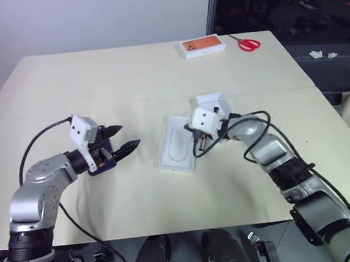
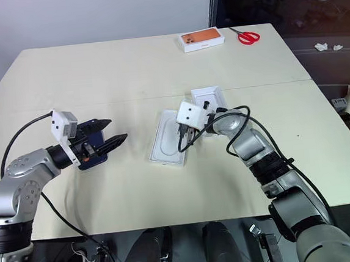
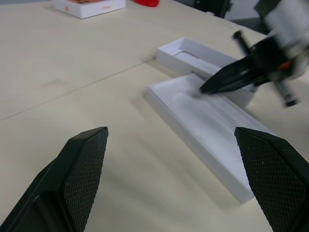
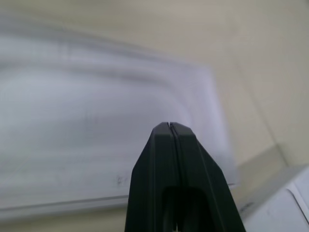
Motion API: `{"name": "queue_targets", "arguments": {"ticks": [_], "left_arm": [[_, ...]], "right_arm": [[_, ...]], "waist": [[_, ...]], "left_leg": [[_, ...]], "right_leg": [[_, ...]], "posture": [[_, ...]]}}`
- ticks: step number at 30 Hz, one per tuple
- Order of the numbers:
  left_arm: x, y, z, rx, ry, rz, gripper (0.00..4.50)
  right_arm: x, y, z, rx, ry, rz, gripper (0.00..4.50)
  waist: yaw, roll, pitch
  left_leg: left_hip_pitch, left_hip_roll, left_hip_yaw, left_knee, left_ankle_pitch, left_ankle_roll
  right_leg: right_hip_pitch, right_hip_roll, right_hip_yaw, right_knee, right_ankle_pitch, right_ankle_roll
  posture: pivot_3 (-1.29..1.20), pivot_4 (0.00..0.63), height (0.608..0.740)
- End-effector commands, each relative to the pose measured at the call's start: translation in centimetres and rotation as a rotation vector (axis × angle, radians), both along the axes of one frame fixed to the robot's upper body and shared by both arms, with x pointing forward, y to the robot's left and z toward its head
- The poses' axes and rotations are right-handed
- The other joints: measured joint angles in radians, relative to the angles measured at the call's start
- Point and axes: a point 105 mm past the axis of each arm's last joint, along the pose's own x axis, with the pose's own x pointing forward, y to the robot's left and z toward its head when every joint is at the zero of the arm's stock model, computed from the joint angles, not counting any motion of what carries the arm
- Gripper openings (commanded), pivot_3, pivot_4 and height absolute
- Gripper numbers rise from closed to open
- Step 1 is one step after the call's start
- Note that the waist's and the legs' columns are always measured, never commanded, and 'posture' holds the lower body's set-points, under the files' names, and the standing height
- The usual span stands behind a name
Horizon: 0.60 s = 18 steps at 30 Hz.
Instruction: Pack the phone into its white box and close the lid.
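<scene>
With the right gripper (image 1: pixel 196 152) pinched shut on nothing just above the shallow white cardboard insert tray (image 1: pixel 177 144), and the left gripper (image 1: pixel 124 139) spread wide and empty well aside, press gently, avoiding sliding it.

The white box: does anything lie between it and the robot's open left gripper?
Yes. A white insert tray lies flat on the table between the left gripper and the white box. The right gripper, shut, also points down at that tray, close in front of the box.
</scene>
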Motion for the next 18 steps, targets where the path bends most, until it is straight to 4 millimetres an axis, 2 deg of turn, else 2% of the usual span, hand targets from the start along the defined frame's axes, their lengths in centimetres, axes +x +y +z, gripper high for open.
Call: {"name": "queue_targets", "arguments": {"ticks": [1,4,7,11,15,18], "left_arm": [[-0.4,-0.5,1.0,0.001,-0.046,-0.020,4.43],[-0.4,-0.5,0.9,0.007,-0.049,-0.010,4.43],[-0.2,-0.4,1.0,0.007,-0.058,0.005,4.43],[-0.1,-0.4,1.0,0.005,-0.064,0.012,4.43],[-0.1,-0.6,1.1,0.006,-0.067,0.012,4.43],[-0.2,-0.5,1.0,0.014,-0.062,0.008,4.43]], "right_arm": [[0.4,0.8,0.3,-0.106,-0.095,0.069,0.03],[0.3,1.2,-0.4,-0.177,-0.126,0.115,0.03],[-0.6,3.0,-0.9,-0.178,-0.103,0.182,0.03],[-0.7,3.9,-1.0,-0.160,-0.093,0.190,0.03],[-0.3,3.4,-1.0,-0.172,-0.108,0.176,0.03],[-0.4,2.3,-0.9,-0.185,-0.108,0.183,0.03]], "waist": [[-0.001,0.000,0.000],[-0.002,0.000,0.000],[-0.002,0.000,0.000],[-0.004,0.000,0.000],[-0.005,0.000,0.000],[-0.004,0.000,0.000]], "left_leg": [[0.000,0.000,0.000,0.000,0.000,0.000],[0.000,0.000,0.000,0.000,0.000,0.000],[0.001,0.000,0.000,0.000,0.000,0.000],[0.001,0.000,-0.001,0.000,0.000,0.000],[0.001,0.001,-0.001,0.000,0.000,0.000],[0.001,0.001,-0.001,0.000,0.000,0.000]], "right_leg": [[0.000,0.000,0.000,0.000,0.000,0.000],[0.000,0.001,0.000,0.001,0.000,0.000],[0.001,0.001,0.000,0.001,0.000,0.000],[0.001,0.001,0.000,0.001,0.000,0.000],[0.001,0.002,0.000,0.001,0.000,0.000],[0.001,0.002,0.000,0.001,0.000,0.000]], "posture": [[0.00,0.150,0.740],[0.00,0.150,0.740],[0.00,0.150,0.740],[0.00,0.150,0.740],[0.00,0.150,0.740],[0.00,0.150,0.740]]}}
